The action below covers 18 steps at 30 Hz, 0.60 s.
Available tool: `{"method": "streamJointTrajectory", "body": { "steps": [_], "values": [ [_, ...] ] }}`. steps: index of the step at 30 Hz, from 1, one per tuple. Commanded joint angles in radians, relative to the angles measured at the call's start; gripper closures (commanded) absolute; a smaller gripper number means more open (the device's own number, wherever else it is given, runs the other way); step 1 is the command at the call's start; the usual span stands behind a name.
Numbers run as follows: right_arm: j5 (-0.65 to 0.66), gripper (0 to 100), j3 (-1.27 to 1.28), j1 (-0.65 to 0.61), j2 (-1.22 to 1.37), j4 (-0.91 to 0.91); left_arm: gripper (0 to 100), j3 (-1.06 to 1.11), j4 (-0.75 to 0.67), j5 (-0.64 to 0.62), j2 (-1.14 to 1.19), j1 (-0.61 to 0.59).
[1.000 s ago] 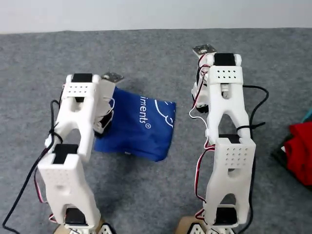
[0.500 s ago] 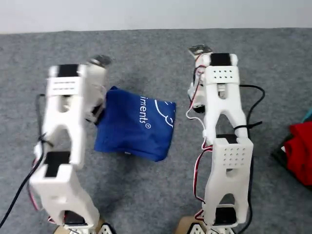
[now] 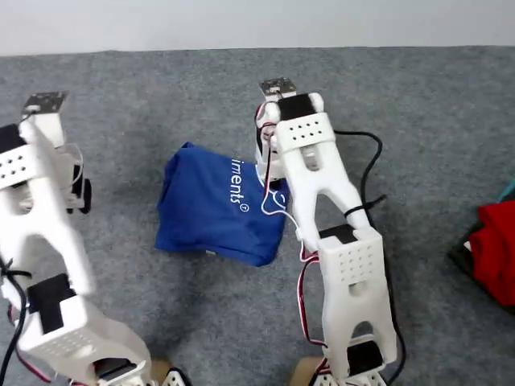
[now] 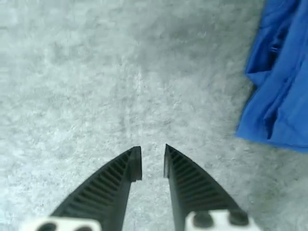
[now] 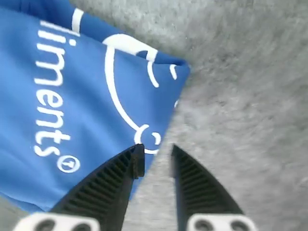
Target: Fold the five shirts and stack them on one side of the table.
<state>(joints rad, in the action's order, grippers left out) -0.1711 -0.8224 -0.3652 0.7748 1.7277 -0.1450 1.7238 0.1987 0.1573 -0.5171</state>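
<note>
Blue shirt [image 3: 221, 205] lies folded, red shirt [image 3: 495, 249] crumpled at the table [image 3: 418, 88] right edge, while left gripper [image 4: 153, 163] and right gripper [image 5: 156, 161] sit slightly apart, empty.

Your right gripper [image 5: 156, 156] sits over the edge of the blue shirt [image 5: 72, 96], close to one of its corners. Its two black ribbed fingers [image 5: 120, 185] stand a little apart, with a narrow gap between the tips and nothing held there. One tip lies over the blue cloth, the other over the grey felt-like table [image 5: 240, 72] just beside it. You can see white lettering and a curved white line on the shirt, which lies flat. Whether the tips touch the cloth, you cannot tell.
</note>
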Motion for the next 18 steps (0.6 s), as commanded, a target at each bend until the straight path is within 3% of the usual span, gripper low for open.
{"method": "streamJointTrajectory", "body": {
  "steps": [1, 8, 18],
  "values": [
    [-0.14, 82.4, -0.011, -0.025, -0.088, -0.016, 91, -0.01, 0.028, -0.005, -0.066, -0.052],
    [-0.163, 74.2, -0.011, -0.018, -0.03, -0.154, 91, 0.018, 0.025, -0.011, -0.155, -0.086],
    [-0.184, 71.0, -0.011, -0.099, 0.031, -0.151, 91, 0.097, 0.006, -0.012, -0.212, -0.091]
  ]
}}
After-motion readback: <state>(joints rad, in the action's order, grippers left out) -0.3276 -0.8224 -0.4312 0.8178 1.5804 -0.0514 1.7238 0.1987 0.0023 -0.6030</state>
